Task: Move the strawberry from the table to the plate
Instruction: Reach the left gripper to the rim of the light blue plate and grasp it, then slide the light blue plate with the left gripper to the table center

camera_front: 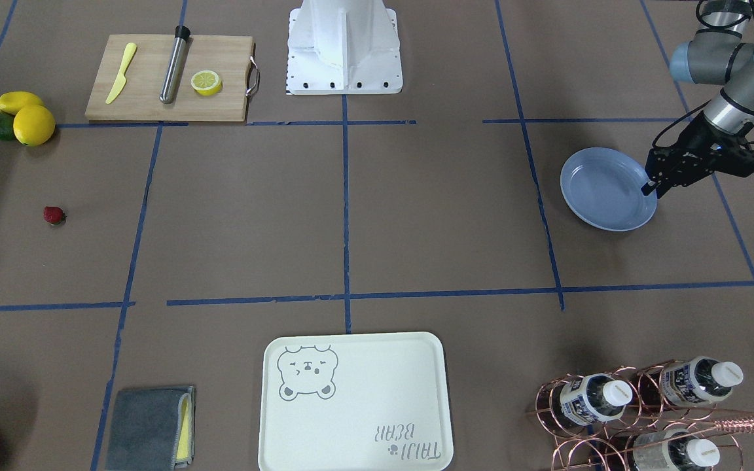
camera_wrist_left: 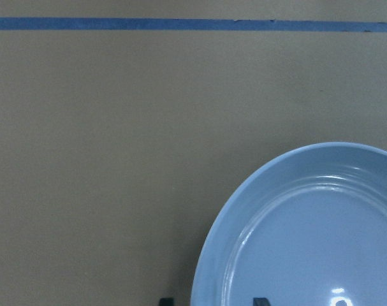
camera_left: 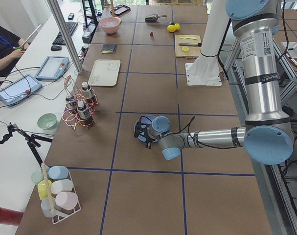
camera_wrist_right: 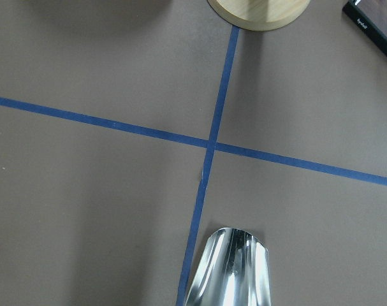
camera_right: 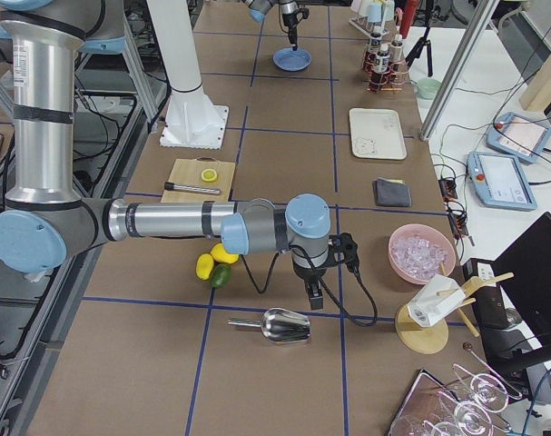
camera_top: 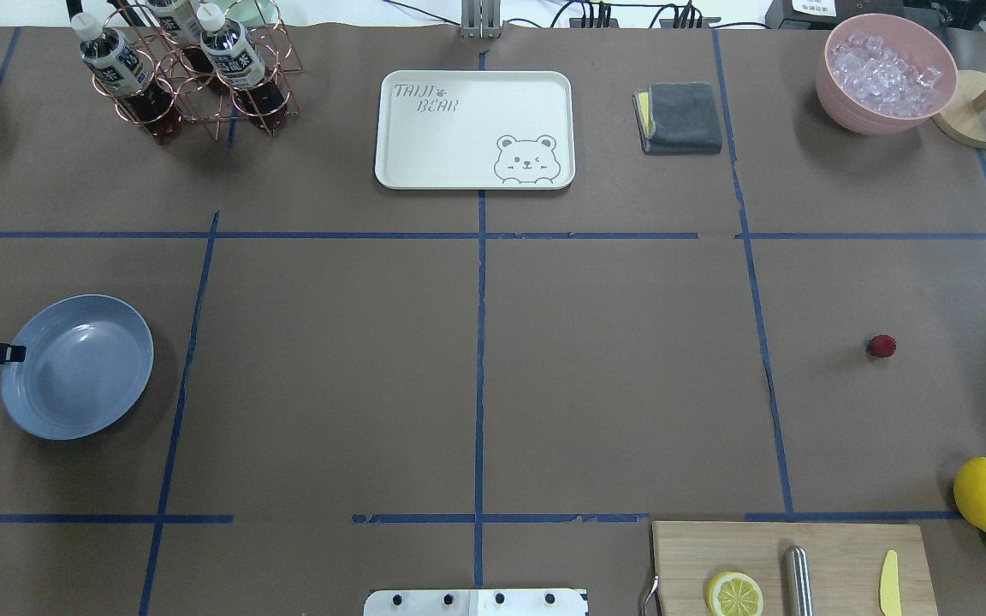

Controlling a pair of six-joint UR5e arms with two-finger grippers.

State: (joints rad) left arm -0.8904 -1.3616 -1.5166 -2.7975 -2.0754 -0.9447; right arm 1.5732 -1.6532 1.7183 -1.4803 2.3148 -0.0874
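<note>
- Two tools to report. My left tool (camera_front: 650, 190) hangs at the rim of the plate (camera_front: 603, 186), right of centre in the front-facing view. In its wrist view the dark fingertips (camera_wrist_left: 261, 301) show at the bottom edge, set apart, with the rim running between them. They grip nothing that I can see.
- My right tool (camera_right: 313, 298) points straight down, low centre in the right-side view, just above a shiny metal scoop (camera_right: 284, 325). I cannot tell whether it is spread or closed.
- The strawberry (camera_front: 54, 215) is a small, rounded, dark-red berry with green at one end. It lies alone on the surface (camera_front: 442, 216) at the far left of the front-facing view, below two smooth yellow lemons (camera_front: 33, 124) and well apart from the plate.
- The plate is round, shallow and light blue, and its raised rim and inner face look glossy.
- The surface is matte brown paper crossed by blue tape lines.
- A flat wooden cutting board (camera_front: 148, 91) sits at upper left, and a cream rounded-corner tray (camera_front: 364, 392) with a bear drawing sits at bottom centre.
</note>
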